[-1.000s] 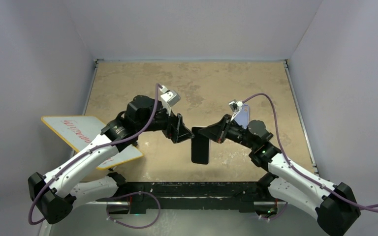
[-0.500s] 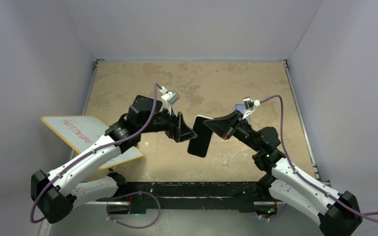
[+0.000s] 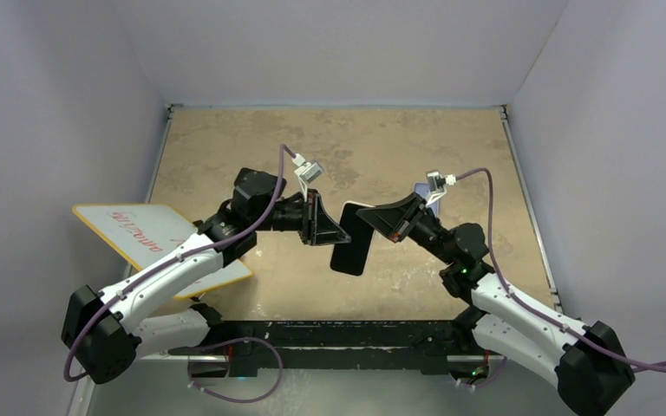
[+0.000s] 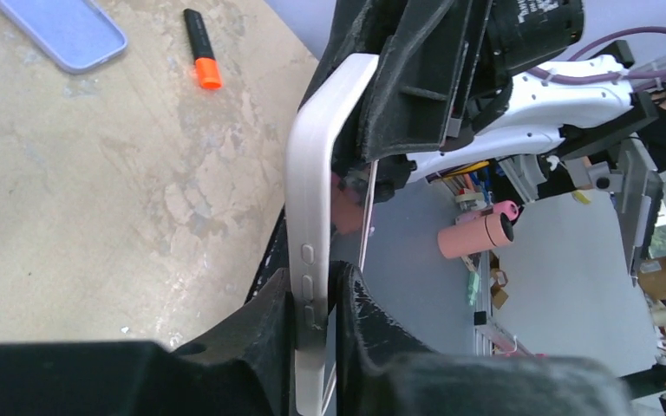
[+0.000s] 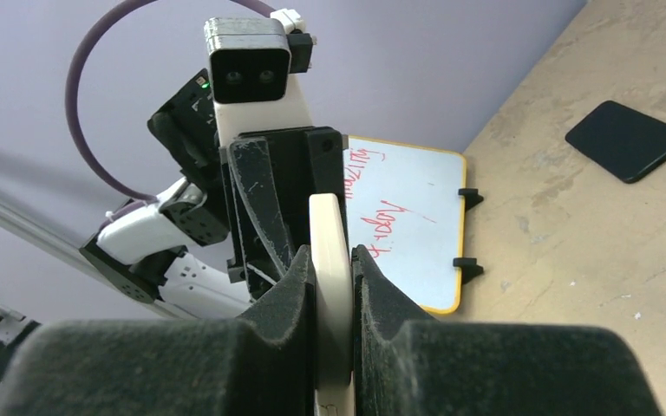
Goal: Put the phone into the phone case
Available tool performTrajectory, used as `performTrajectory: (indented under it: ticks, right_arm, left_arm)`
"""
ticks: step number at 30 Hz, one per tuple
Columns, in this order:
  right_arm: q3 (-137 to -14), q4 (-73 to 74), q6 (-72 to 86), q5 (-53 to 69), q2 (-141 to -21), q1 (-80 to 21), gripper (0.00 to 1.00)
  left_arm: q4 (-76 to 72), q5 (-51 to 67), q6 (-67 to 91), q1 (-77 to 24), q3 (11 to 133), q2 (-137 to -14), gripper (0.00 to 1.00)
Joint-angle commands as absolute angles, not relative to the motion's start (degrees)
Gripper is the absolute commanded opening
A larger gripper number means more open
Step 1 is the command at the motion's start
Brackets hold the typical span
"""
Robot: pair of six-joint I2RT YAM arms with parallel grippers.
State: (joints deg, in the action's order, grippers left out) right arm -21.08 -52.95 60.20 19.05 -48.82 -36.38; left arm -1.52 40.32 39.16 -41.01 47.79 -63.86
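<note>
The phone (image 3: 353,247), dark-faced with a pale rim, hangs in the air over the middle of the table, held from both sides. My left gripper (image 3: 334,230) is shut on its side edge by the buttons (image 4: 312,277). My right gripper (image 3: 366,218) is shut on the opposite edge (image 5: 331,260). In the left wrist view the phone (image 4: 316,191) stands edge-on; in the right wrist view its pale edge (image 5: 328,225) rises between my pads. The lavender phone case (image 4: 61,30) lies flat on the table, mostly hidden behind the right wrist (image 3: 421,190) in the top view.
A whiteboard with a yellow rim (image 3: 139,234) and red writing sits at the table's left edge under the left arm. An orange-capped black marker (image 4: 201,48) lies near the case. A black square pad (image 5: 626,139) rests on the tabletop.
The right arm lifted and tilted the phone toward the left arm. The left gripper, open before, has moved in and closed on the phone's edge.
</note>
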Motion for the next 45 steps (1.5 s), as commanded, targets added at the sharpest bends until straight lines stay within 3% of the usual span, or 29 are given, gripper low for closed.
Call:
performTrajectory:
  ticks: [1,5,9,11,19,29,36,42,45]
  right_arm:
    - [-22.96,-60.35,63.76,20.02,-48.77,-37.00,0.09]
    - [-22.57,-57.16,63.96,21.36,-47.05,-37.00,0.39]
    - [-20.71,-54.70,63.89,20.98,-44.42,-37.00,0.54]
    - [-19.91,-52.37,63.30,20.63,-43.17,-37.00,0.57]
    - [-17.23,-47.07,61.59,20.20,-39.65,-37.04,0.56]
    - [-16.82,-49.40,62.57,23.12,-43.61,-37.00,0.54]
    - [-16.52,-51.23,62.51,28.50,-46.18,-37.00,0.59]
    - [-16.01,-52.32,62.80,29.99,-46.51,-37.00,0.44]
    - [-15.76,-52.42,63.06,29.84,-46.19,-37.00,0.19]
  left_arm:
    - [-7.35,40.28,41.35,-41.35,46.97,-63.65,0.05]
    - [-8.32,36.73,43.42,-41.38,46.17,-61.69,0.00]
    - [-12.12,37.32,46.73,-41.37,45.26,-61.24,0.00]
    - [-13.86,37.52,48.04,-41.32,44.72,-61.12,0.00]
    - [-12.77,33.97,48.30,-41.31,45.17,-59.74,0.00]
    - [-12.57,30.57,48.31,-41.36,44.91,-58.11,0.00]
    - [-12.72,27.16,48.31,-41.35,44.74,-55.46,0.00]
    - [-12.42,25.42,47.93,-41.31,44.57,-54.41,0.00]
    - [-11.22,24.50,47.39,-41.31,44.62,-54.43,0.00]
